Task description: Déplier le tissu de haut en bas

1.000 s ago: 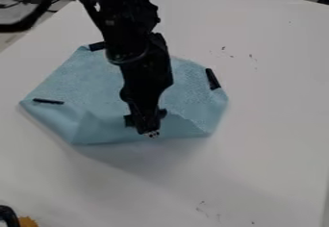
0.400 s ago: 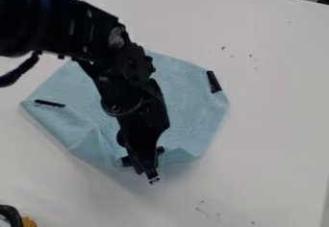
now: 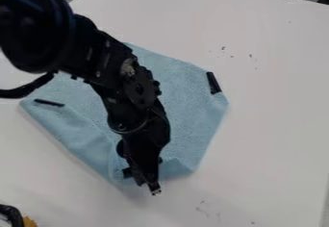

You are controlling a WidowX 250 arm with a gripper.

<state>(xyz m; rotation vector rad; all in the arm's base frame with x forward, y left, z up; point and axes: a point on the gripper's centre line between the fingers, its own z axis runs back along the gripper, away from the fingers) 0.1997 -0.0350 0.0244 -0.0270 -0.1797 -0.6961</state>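
Cloth lies left of centre on the table, its near edge pinched in the gripper. This looks like the unfolding step, towards the near side; next, lower that edge flat, then let go.

The cloth lies on the table, beneath the arm.

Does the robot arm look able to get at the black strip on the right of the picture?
Probably yes: the strip lies uncovered on the cloth, and nothing visible stands between it and the gripper, by the cloth's near edge.
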